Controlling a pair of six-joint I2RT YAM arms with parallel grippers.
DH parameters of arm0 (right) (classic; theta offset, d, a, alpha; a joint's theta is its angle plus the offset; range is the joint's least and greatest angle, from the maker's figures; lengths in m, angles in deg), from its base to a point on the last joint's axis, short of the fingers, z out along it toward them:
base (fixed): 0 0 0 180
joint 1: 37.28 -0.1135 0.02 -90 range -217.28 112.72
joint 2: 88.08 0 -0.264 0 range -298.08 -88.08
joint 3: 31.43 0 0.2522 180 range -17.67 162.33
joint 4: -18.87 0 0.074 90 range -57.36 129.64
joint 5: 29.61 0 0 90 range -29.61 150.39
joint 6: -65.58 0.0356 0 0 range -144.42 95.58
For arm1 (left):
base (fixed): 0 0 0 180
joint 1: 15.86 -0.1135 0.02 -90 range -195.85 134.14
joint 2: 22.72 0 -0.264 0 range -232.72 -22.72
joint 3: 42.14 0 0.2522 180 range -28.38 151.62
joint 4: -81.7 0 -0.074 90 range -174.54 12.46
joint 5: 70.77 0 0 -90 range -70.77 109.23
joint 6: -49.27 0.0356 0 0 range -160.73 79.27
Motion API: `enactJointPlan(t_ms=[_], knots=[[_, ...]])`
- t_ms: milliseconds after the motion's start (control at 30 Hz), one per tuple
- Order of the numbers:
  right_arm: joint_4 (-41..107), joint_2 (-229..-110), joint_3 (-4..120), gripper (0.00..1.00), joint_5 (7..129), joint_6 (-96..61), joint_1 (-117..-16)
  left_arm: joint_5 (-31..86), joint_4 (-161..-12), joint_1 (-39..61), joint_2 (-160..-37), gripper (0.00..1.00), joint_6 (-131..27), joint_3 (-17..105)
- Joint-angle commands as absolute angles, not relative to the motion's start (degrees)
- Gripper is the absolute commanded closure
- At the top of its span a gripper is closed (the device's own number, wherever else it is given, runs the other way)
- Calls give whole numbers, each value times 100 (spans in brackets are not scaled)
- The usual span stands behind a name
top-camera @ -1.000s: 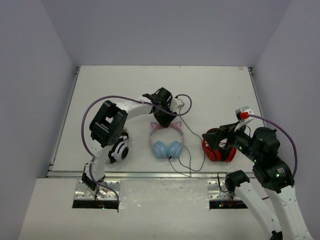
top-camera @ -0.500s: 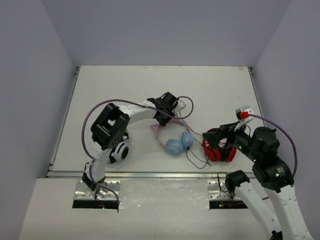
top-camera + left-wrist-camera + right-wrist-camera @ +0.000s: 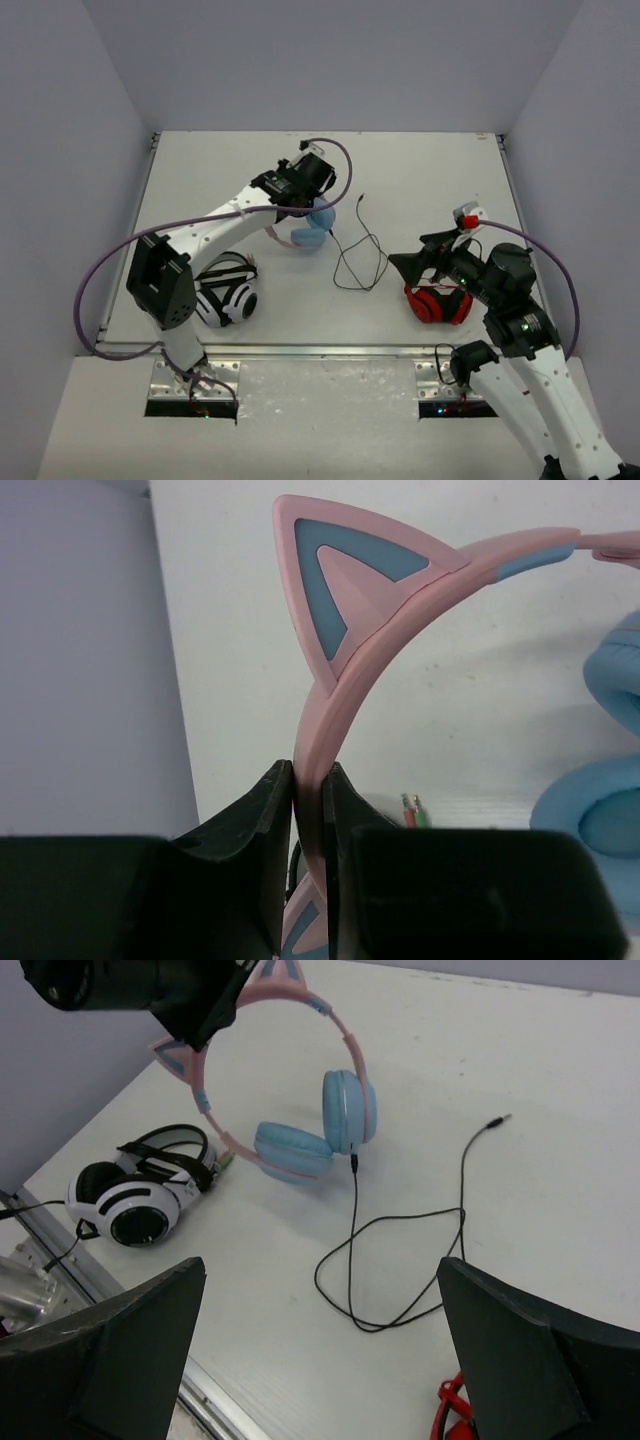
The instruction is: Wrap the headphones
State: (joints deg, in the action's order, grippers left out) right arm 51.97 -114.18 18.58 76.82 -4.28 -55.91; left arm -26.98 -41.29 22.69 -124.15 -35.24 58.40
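**Cat-ear headset seized by its band**

My left pincer [image 3: 310, 780] has just clamped onto the pink band of the headphones [image 3: 306, 234] and hauled them away, earcups below it. Their cable [image 3: 360, 262] trails slack toward my wide-open right pincer [image 3: 412, 262]. Wrapping, I judge, can begin.

The white-and-black jointed left arm [image 3: 215, 225] is stretched from its base far across the table, and the black two-finger left gripper [image 3: 310, 785] is clamped tight on the pink cat-eared headband of the light blue headphones [image 3: 345, 670]. The matching right arm [image 3: 545, 390] is bent close to its base, with the black two-finger right gripper [image 3: 415, 255] spread wide and pointed leftward.
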Motion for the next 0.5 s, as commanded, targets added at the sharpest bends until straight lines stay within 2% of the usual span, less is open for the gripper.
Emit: enactJointPlan(t_ms=[0,133,233,467], knots=[[3512,-11952,1696,1,8517,-841,-5626,-3578,-4060,2229,-11581,100,-4299,6651],[1650,-13120,1423,1,9035,-1079,-5626,-3018,-3594,2229,-10984,100,-4855,7321],[1689,-14542,2263,1,9257,-1560,-5670,-2463,-3410,2229,-10693,100,-4978,7742],[1595,-15750,3006,4,9019,-1879,-5749,-2665,-3101,2220,-10271,100,-5101,8297]])
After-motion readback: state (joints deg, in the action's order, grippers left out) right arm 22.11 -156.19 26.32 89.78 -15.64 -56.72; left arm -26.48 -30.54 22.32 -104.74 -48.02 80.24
